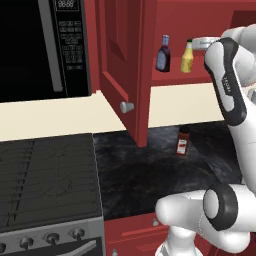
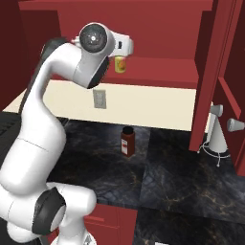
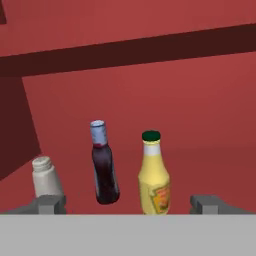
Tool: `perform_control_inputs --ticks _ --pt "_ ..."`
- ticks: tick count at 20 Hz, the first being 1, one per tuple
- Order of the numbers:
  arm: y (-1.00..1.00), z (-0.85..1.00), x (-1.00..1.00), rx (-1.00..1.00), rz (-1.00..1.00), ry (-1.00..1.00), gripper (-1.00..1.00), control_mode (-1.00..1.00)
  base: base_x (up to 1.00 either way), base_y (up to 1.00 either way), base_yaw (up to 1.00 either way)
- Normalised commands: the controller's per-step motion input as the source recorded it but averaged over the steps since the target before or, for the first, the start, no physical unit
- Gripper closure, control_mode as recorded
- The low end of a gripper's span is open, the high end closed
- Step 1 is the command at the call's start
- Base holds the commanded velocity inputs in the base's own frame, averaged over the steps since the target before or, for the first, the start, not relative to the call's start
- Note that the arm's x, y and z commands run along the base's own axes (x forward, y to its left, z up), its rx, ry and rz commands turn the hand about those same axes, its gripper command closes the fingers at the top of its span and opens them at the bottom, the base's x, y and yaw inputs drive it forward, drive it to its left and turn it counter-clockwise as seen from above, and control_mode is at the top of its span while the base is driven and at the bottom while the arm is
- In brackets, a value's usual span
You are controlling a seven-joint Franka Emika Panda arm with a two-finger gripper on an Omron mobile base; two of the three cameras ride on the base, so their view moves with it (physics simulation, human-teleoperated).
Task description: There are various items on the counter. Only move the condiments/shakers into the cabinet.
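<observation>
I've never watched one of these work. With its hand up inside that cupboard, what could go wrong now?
The open gripper sits right by the yellow bottle, with the purple bottle and white shaker close beside it, so a careless pull-back might topple one off the shelf. The arm could also clip the open door while swinging out. The red bottle on the counter might get left behind.

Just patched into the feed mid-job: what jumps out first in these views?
The open red cabinet stands out, with the purple bottle, yellow squeeze bottle and white shaker standing on its shelf. The gripper faces them, jaws wide apart and holding nothing. One small red-brown bottle stands alone on the black counter.
</observation>
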Motion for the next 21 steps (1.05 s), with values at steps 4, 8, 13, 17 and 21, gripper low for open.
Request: perform_control_inputs --ticks 4,8,13,17,21 --pt "0.54 0.07 -1.00 -0.03 0.00 0.00 -1.00 -1.00 0.00 0.00 0.00" --pt "0.44 -0.07 -1.00 -0.05 0.00 0.06 -1.00 -1.00 0.00 0.00 0.00" --pt "0.27 -0.38 -1.00 -0.05 0.00 0.08 -1.00 -1.00 0.00 0.00 0.00" --pt "0.12 -0.51 -0.80 -0.04 0.00 0.15 -1.00 -1.00 0.00 0.00 0.00" --pt "0.10 -0.56 -0.37 -0.05 0.00 0.22 -1.00 -1.00 0.00 0.00 0.00"
